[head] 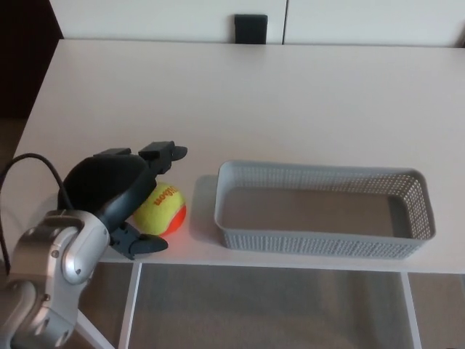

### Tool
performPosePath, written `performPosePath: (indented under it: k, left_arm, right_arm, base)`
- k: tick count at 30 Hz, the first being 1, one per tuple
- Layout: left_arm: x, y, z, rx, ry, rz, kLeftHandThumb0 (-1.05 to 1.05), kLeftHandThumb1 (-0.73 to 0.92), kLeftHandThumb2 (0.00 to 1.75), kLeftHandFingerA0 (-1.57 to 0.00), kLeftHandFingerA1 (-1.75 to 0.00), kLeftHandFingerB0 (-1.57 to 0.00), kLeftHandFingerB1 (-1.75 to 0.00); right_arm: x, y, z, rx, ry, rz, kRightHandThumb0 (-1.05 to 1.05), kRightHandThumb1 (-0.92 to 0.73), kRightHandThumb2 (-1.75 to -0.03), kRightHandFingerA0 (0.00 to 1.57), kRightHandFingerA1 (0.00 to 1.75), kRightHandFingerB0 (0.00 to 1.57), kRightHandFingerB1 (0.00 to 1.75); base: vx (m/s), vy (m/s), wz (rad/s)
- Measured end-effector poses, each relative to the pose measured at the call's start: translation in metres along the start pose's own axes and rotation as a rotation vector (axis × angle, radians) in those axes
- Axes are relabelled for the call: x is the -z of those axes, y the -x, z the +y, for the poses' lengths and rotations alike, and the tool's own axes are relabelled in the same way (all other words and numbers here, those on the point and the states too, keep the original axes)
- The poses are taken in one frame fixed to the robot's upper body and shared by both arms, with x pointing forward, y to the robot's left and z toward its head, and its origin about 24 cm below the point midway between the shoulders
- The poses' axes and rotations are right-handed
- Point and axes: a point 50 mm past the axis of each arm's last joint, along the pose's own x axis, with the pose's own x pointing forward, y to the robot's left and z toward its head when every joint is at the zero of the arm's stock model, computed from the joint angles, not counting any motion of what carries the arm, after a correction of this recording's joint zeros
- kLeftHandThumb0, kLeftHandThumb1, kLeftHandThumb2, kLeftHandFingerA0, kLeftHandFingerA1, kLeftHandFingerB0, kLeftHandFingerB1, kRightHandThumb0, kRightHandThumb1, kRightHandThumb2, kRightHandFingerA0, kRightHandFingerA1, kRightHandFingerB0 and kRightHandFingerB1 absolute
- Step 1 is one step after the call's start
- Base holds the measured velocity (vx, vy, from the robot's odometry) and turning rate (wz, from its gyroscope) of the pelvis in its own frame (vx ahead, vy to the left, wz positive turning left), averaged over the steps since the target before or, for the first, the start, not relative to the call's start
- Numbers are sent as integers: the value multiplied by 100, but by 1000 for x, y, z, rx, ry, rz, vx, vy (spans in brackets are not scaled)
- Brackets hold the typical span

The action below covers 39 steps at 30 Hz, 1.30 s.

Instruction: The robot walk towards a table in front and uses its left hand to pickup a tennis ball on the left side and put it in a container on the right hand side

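Silver-grey forearm (51, 262) rises from seven o'clock to the black left hand (127, 196). Its fingers stand wide, two above and the thumb below, bracketing the yellow-and-orange tennis ball (166, 209) without visibly clamping it. That ball rests on the pale tabletop (290, 102) close to the front edge, at nine o'clock of the empty grey perforated plastic basket (320, 172).

As I judge it, an off-centre squeeze could squirt the ball toward six o'clock and over the near edge. A low carry toward three o'clock could clip the basket's end wall. A black cable (33, 160) loops behind the wrist and might snag.

Toward twelve o'clock there is open room up to a small black block (251, 29) at the far edge. No right hand shows.
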Motion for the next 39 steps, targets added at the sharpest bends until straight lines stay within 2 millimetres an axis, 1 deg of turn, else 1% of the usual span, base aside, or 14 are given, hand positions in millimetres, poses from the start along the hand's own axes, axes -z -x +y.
performPosePath:
  k: [8, 11, 12, 13, 14, 15, 16, 17, 18, 19, 28, 29, 34, 39]
  left_arm:
    - [2, -2, -9, 24, -6, 19, -52, 35, 63, -29, -39, -16, -33]
    - [4, -2, -13, 36, -8, 27, -51, 35, 63, -29, -39, -16, -33]
    - [4, -2, -13, 39, -10, 29, -52, 36, 62, -37, -41, -18, -34]
    - [4, -2, -14, 43, -12, 32, -52, 36, 62, -37, -41, -18, -34]
    - [5, -2, -16, 48, -13, 36, -27, 26, 79, -47, -61, -7, -44]
    - [7, -3, -17, 56, -15, 43, -24, 31, 82, -68, -70, -9, -45]
    - [8, -3, -19, 64, -17, 48, -24, 31, 82, -68, -70, -9, -45]
    - [10, -4, -20, 74, -18, 54, -25, 57, 57, -82, -104, -31, -31]
    - [10, -5, -21, 77, -18, 58, -25, 57, 57, -82, -104, -31, -31]
    - [10, -6, -19, 72, -19, 56, -15, 59, 58, -96, -74, -48, -36]
    - [8, -13, -14, 70, -30, 38, -15, 59, 58, -96, -74, -48, -36]
    - [8, -13, -14, 70, -30, 38, -13, 65, 51, -53, -164, -53, -117]
    - [-1, -14, -19, 62, -36, -2, -17, 68, 53, -54, -161, -56, -105]
    - [-8, -14, -22, 49, -24, -27, -19, 70, 55, -53, -159, -57, -100]
  right_arm:
    - [-1, 0, 0, 2, -2, -2, -51, -44, -76, 49, 55, 31, 46]
    - [-1, -1, 0, 2, -2, -5, -47, -55, -57, 54, 43, 35, 34]
    - [-2, -1, 0, 2, -2, -5, -53, -44, -77, 49, 54, 32, 47]
    - [-2, -1, -1, 2, -3, -7, -53, -44, -77, 49, 54, 32, 47]
    - [-3, -1, -1, 3, -3, -8, -45, -56, -57, 54, 42, 37, 35]
    - [-3, -1, -1, 3, -4, -9, -51, -46, -76, 47, 53, 30, 46]
    - [-3, -1, -1, 4, -4, -9, -51, -46, -76, 47, 53, 30, 46]
    - [-3, -1, -1, 5, -5, -10, -43, -57, -57, 53, 42, 36, 35]
    - [-4, -2, -1, 5, -5, -12, -43, -57, -57, 53, 42, 36, 35]
    - [-4, -2, -1, 5, -5, -13, -43, -57, -57, 53, 41, 35, 35]
    - [-6, -2, -1, 5, -2, -21, -43, -57, -57, 53, 41, 35, 35]
    - [-6, -2, -1, 5, -2, -21, -51, -47, -77, 47, 53, 31, 46]
    - [-8, -3, -2, 6, -3, -29, -43, -58, -57, 53, 42, 37, 35]
    - [-9, -3, -2, 6, -5, -32, -43, -60, -58, 49, 41, 36, 35]
  base:
    - [0, 0, 0]
    - [0, 0, 0]
    - [0, 0, 0]
    - [0, 0, 0]
    - [0, 0, 0]
    - [0, 0, 0]
    - [0, 0, 0]
    - [0, 0, 0]
    - [0, 0, 0]
    - [0, 0, 0]
    - [0, 0, 0]
    - [0, 0, 0]
    - [0, 0, 0]
    - [0, 0, 0]
